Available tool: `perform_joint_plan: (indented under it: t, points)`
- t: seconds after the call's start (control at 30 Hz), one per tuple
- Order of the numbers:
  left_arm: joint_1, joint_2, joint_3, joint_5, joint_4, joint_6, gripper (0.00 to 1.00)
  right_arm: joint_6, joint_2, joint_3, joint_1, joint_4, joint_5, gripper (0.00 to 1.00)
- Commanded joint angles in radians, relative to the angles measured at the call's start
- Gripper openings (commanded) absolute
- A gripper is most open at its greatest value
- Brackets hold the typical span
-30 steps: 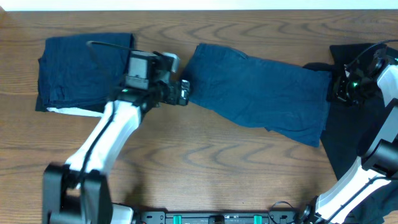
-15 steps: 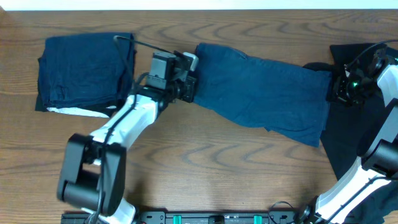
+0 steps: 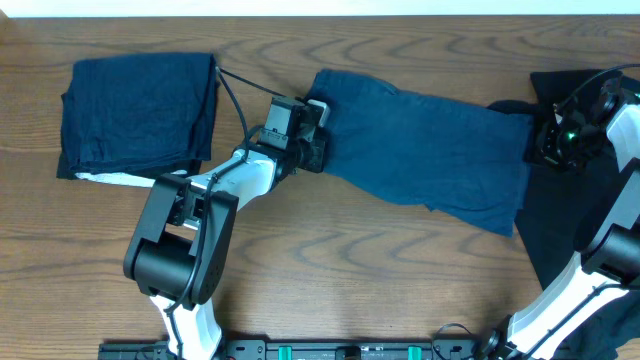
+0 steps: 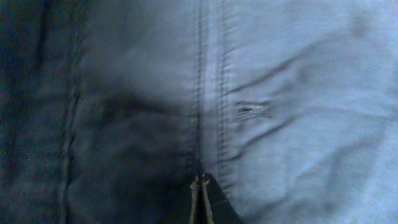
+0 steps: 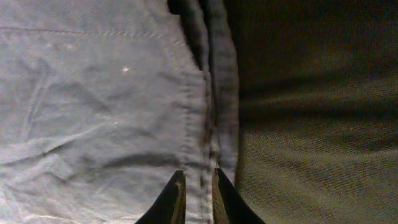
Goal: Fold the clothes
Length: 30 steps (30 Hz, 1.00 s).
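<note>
The clothes are three pieces. A navy denim-like garment (image 3: 430, 145) lies spread across the middle of the table, and a folded navy one (image 3: 135, 115) sits at the far left. A black garment (image 3: 570, 240) lies at the right. My left gripper (image 3: 318, 138) is over the spread garment's left end. In the left wrist view it (image 4: 200, 180) is shut, tips together beside a stitched seam (image 4: 200, 93), with no fold showing between them. My right gripper (image 3: 545, 140) is at that garment's right end. Its jaws (image 5: 199, 186) stand slightly apart over the hem (image 5: 208, 112), beside the black fabric (image 5: 311, 112).
The wooden table (image 3: 350, 260) runs to a white strip along the back edge. A white label or lining (image 3: 120, 179) peeks out under the folded garment. The left arm's cable (image 3: 235, 100) arcs over the table next to that pile.
My left arm has swung right and down, from the bare wood beside the folded pile onto the spread garment's left end. The right arm and the garments have not moved.
</note>
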Motion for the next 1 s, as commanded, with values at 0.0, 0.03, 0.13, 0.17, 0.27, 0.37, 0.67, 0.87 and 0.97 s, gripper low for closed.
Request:
perform_joint_plan:
  t: [0.0,0.03,0.13,0.17,0.27,0.37,0.67,0.87,0.97]
  points:
    - [0.016,0.004,0.012,-0.219,-0.049,-0.106,0.06,0.003,0.002,0.002,0.002,-0.002,-0.003,0.19]
    - [0.023,0.004,0.012,-0.222,-0.061,-0.128,0.06,0.002,0.002,0.002,0.002,-0.006,0.013,0.22]
    - [0.041,0.004,0.012,-0.223,-0.069,-0.172,0.06,0.003,0.002,0.002,0.002,-0.011,0.062,0.24]
    - [0.048,0.004,0.012,-0.222,-0.071,-0.19,0.06,0.002,0.002,0.002,0.002,-0.009,0.066,0.24]
    - [0.062,0.004,0.012,-0.222,-0.079,-0.225,0.06,0.003,0.002,0.0,0.002,0.003,0.065,0.18]
    - [0.065,0.004,0.012,-0.223,-0.082,-0.24,0.06,0.003,0.002,-0.002,0.002,0.015,0.064,0.11]
    - [0.065,-0.008,0.012,-0.314,-0.121,-0.356,0.06,0.002,0.002,-0.091,0.029,0.169,-0.008,0.01]
    - [0.064,-0.038,0.012,-0.313,-0.12,-0.355,0.06,0.0,0.002,-0.162,0.045,0.285,-0.071,0.01]
    - [0.064,-0.037,0.012,-0.312,-0.124,-0.355,0.06,-0.033,0.002,-0.164,0.047,0.295,-0.143,0.01]
